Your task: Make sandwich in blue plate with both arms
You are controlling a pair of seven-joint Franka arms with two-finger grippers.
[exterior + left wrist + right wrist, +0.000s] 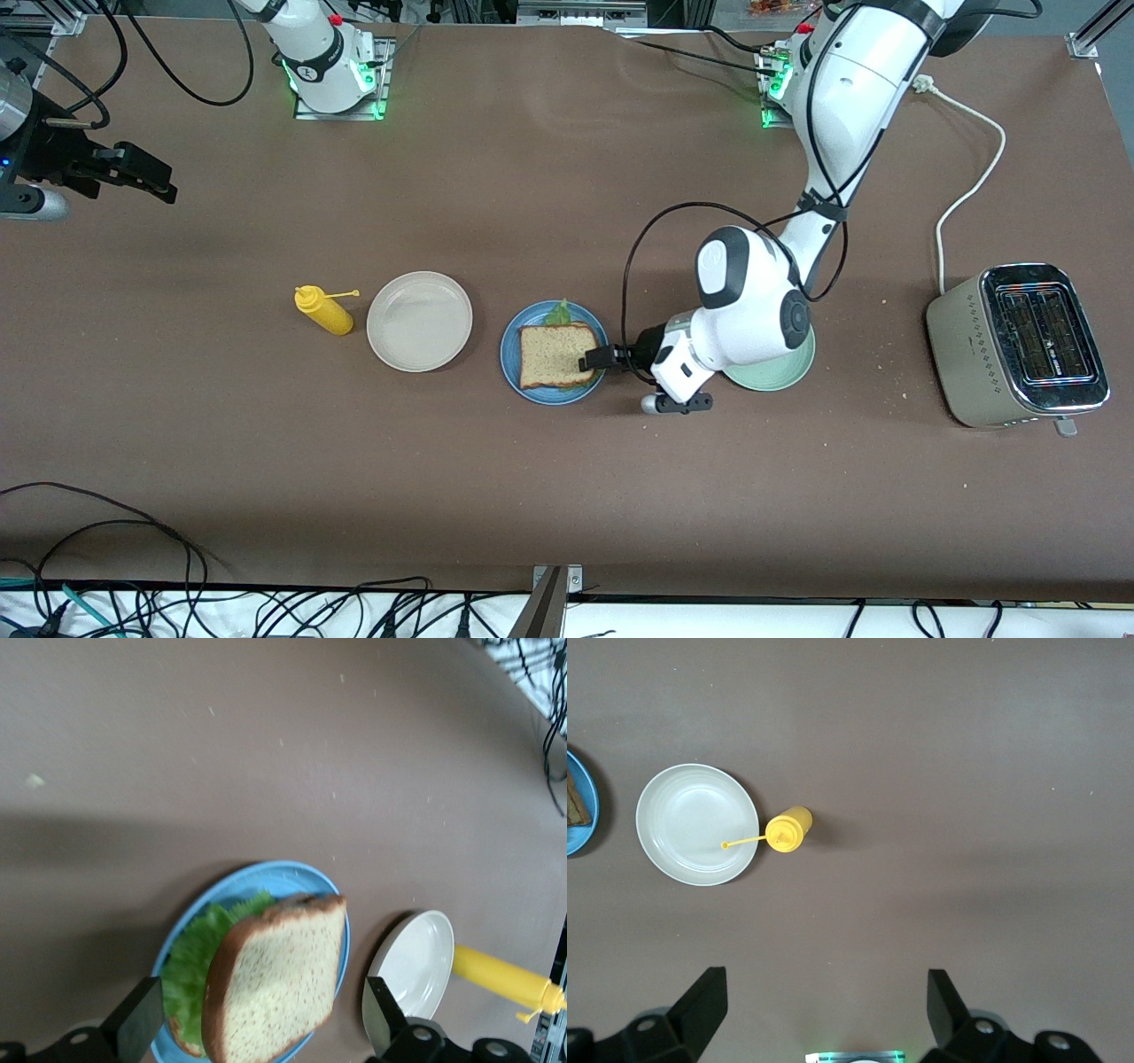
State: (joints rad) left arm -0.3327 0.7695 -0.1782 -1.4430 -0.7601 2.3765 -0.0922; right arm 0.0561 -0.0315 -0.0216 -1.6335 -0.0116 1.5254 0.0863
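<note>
The sandwich (556, 353) looks assembled on the blue plate (512, 365), top slice over lettuce; the left gripper (595, 358) has jaws spread at its edge; the right gripper (142, 173) waits, jaws spread, so only withdrawal seems left

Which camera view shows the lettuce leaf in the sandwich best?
The left wrist view: the lettuce spreads out from under the top bread slice on the blue plate. The front view shows only a green tip; the right wrist view shows none.
</note>
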